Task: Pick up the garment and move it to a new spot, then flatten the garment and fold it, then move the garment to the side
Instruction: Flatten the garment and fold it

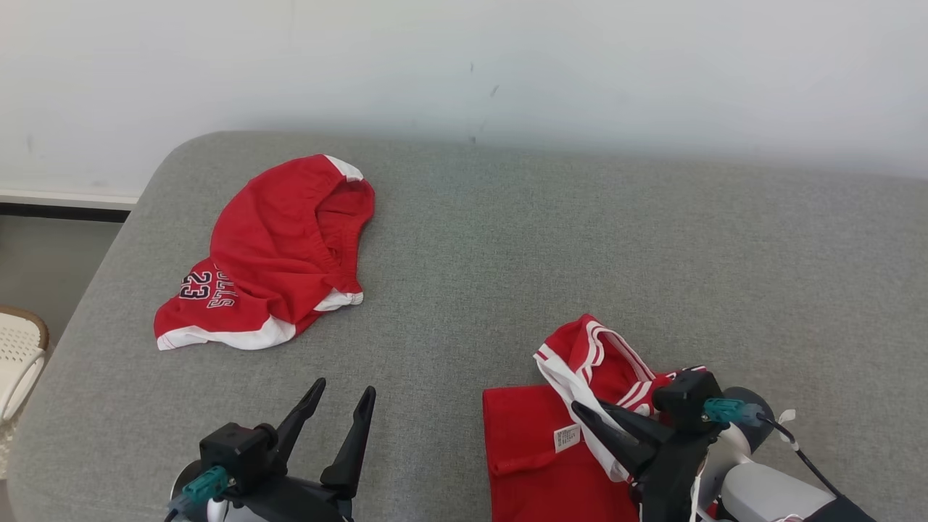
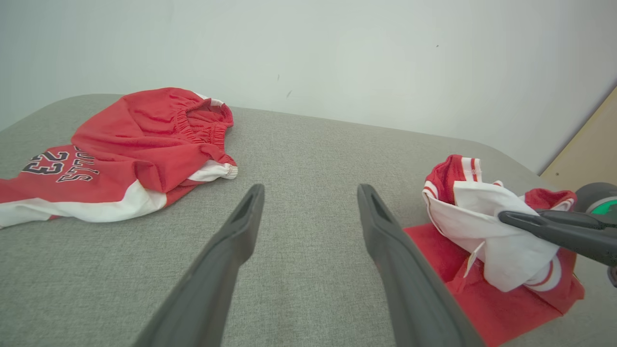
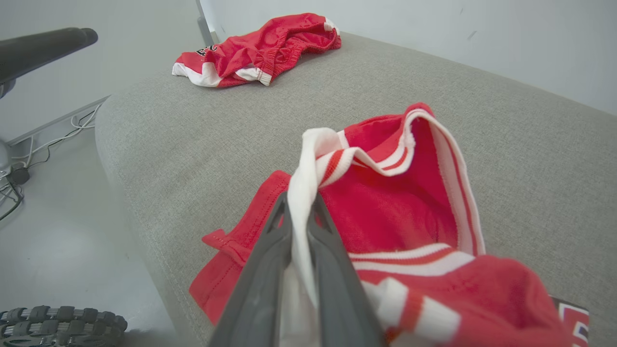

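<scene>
The right claw (image 1: 589,417) is seen nearest, clenched on a white-trimmed fold of the red garment (image 1: 602,355). In the right wrist view the white band is pinched between both fingers and drawn up out of the heap. The rest of the garment is bunched directly under and just ahead of that claw, and a flatter red panel is spread to the claw's left, at the near edge of the grey cushion (image 1: 507,239). No clear long axis can be read while the cloth is crumpled. The flat panel seems to run back toward the robot.

The left claw (image 1: 344,388) is held released and empty, fingers spread, with bare cushion between it and the garment on its right. A pair of red shorts (image 1: 275,246) marked 23 lies well apart, ahead and to the left of the left claw.

The pick-up is judged to be under way. The right arm is plainly the nearer one, so the lift turns on its grip, and open cushion ahead of both claws is available as the new spot.
</scene>
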`<state>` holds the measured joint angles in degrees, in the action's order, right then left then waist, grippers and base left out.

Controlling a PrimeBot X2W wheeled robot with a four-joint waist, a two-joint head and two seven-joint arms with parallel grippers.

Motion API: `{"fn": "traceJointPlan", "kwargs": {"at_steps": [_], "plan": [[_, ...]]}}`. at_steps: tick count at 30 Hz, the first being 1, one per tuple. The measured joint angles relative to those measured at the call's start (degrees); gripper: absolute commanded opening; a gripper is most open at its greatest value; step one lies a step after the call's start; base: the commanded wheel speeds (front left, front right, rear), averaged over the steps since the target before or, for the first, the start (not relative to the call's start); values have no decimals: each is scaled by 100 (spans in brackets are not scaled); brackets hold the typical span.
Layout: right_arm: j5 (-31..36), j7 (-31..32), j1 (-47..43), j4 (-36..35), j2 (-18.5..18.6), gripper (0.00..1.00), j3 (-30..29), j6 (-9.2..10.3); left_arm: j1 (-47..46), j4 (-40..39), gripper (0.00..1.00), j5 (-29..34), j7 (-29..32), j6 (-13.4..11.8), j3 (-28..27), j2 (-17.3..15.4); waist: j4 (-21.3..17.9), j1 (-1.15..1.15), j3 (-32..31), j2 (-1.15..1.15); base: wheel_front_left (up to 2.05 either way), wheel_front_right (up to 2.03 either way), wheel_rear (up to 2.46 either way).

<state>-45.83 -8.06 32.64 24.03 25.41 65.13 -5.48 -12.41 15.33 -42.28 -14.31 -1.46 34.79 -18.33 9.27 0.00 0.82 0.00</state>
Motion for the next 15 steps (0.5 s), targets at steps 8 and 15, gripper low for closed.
{"fn": "traceJointPlan", "kwargs": {"at_steps": [8,15], "plan": [[1,40,90,97,-265,100,69,35,3,-9,100,0,0,-3,-51,-2,19,0,31,0,0,0,0],[89,-140,151,-82,-468,100,136,-26,24,-11,100,1,0,-5,-103,-19,-69,0,27,0,0,0,0]]}}
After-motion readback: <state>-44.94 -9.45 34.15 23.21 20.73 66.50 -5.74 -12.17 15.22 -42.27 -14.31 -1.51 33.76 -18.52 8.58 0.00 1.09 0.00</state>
